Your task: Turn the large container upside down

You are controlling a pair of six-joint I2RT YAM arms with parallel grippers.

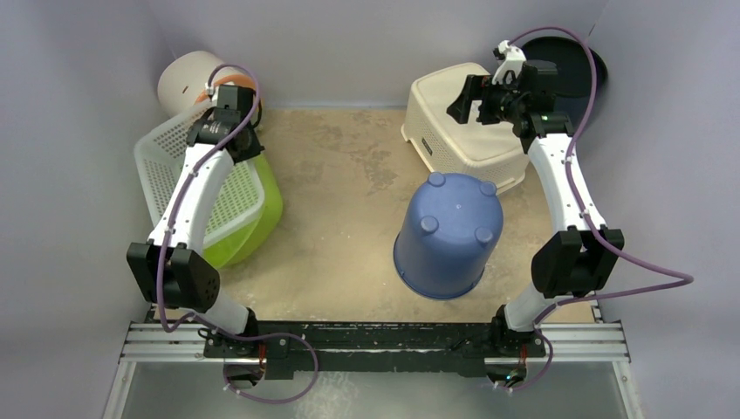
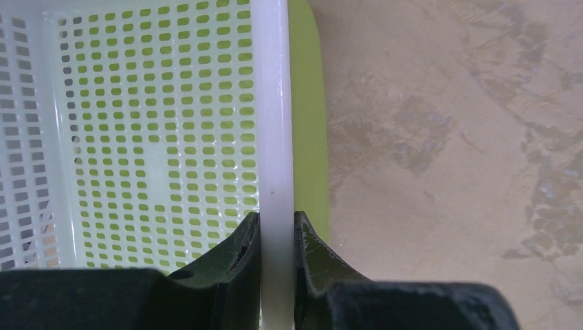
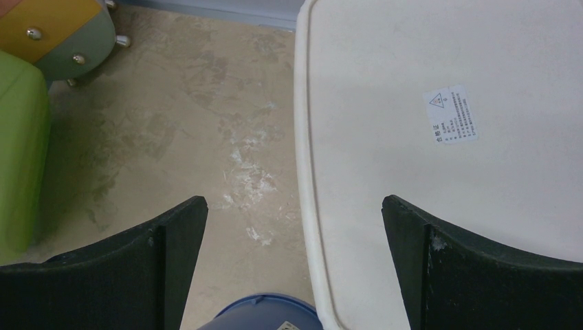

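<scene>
White and perforated, sat at nine o'clock on the bench (image 1: 349, 175) as the large container (image 1: 161, 175), mouth up, lying over a green tub (image 1: 262, 218). Judged the step as grasp made, turn not begun: left gripper (image 2: 277, 223) pinched onto its rim, right gripper (image 3: 294, 206) spread wide and holding nothing above a cream basket (image 3: 447, 172) at one o'clock. Called next for lifting that rim and rolling it over, clear of the blue bucket (image 1: 449, 231).

White basket (image 1: 154, 171) hides most of green bin (image 1: 266, 218).
</scene>
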